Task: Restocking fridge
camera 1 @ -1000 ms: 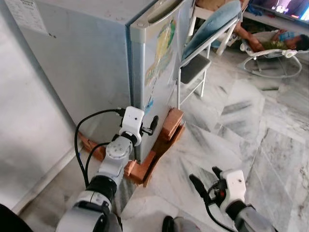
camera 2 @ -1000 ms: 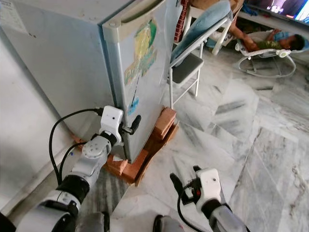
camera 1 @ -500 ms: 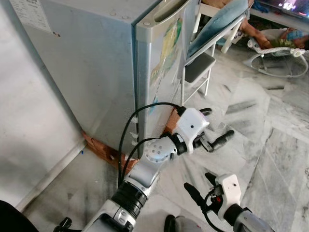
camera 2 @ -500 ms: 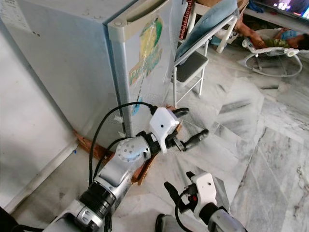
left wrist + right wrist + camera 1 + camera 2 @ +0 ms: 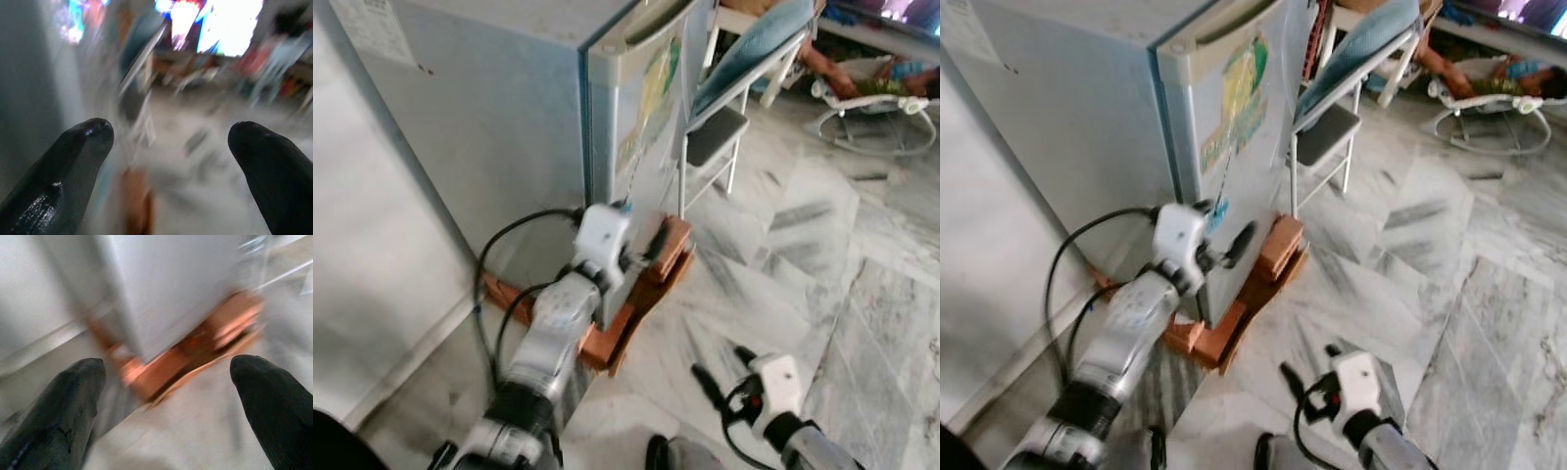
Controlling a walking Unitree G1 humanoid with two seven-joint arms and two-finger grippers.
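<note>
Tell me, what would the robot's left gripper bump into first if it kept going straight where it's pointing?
Probably the chair beside the fridge. The left gripper, fingers open, points along the door toward it, though blur hides depth.

fridge (image 5: 509,117) on bricks (image 5: 651,279), chair (image 5: 729,108) seemingly right

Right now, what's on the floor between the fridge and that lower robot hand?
Bricks propping up the fridge, then bare marble floor toward the right gripper, seen from the head camera.

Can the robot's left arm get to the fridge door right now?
Probably yes. The left gripper is open and right beside the lower part of the fridge door, with nothing between them.
</note>
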